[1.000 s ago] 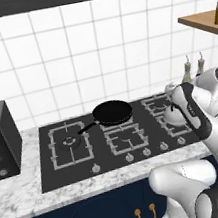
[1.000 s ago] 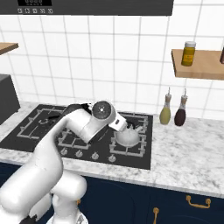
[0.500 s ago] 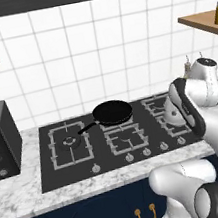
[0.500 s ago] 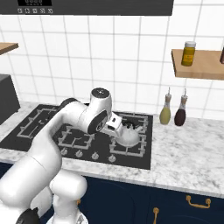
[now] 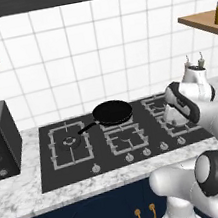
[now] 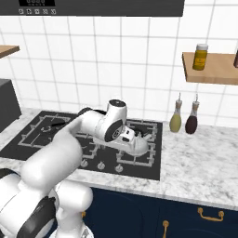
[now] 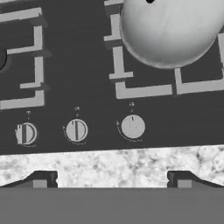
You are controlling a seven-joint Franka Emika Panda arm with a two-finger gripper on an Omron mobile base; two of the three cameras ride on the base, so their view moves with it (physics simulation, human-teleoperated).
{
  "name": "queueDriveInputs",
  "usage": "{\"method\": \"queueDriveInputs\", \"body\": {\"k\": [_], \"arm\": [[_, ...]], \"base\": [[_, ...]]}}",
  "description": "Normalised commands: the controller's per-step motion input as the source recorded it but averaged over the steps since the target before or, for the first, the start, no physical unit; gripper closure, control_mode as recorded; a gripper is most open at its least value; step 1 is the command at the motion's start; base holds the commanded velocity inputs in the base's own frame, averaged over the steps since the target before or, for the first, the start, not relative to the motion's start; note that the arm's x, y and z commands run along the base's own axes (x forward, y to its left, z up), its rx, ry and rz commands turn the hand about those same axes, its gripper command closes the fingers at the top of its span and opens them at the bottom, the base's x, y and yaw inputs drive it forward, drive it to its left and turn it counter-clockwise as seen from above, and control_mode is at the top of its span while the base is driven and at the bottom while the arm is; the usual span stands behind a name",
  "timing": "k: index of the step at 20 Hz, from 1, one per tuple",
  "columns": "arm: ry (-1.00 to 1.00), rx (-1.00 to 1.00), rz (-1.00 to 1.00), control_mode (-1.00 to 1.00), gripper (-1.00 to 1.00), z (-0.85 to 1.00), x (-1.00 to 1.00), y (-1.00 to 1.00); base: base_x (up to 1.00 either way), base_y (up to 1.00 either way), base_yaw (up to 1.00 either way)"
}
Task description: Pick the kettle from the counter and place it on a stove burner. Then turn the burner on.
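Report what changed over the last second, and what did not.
The gripper, fingers apart, has come off the kettle and drawn back toward the knobs at the stove's front edge. The kettle stays on the right burner; the pan and bottles are unmoved.

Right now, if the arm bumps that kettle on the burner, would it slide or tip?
The kettle looks rounded and smooth, so it probably slides rather than grips. It sits low and wide on the grate, so tipping seems unlikely. Weight can't be judged.
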Motion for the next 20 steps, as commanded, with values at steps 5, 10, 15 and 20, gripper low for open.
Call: {"method": "queueDriveInputs", "body": {"k": [5,10,15,20], "arm": [[-0.09,-0.01,0.07,-1.0,-1.0,-0.4,0.3,-0.18],[-0.01,-0.12,0.03,-1.0,-1.0,-0.57,0.06,-0.13],[0.0,-0.02,0.01,-1.0,-1.0,-0.4,0.02,0.0],[0.0,0.0,0.03,-1.0,-1.0,-0.23,-0.07,0.0]], "base": [[0.0,0.0,0.0],[0.0,0.0,0.0],[0.0,0.0,0.0],[0.0,0.0,0.0]]}}
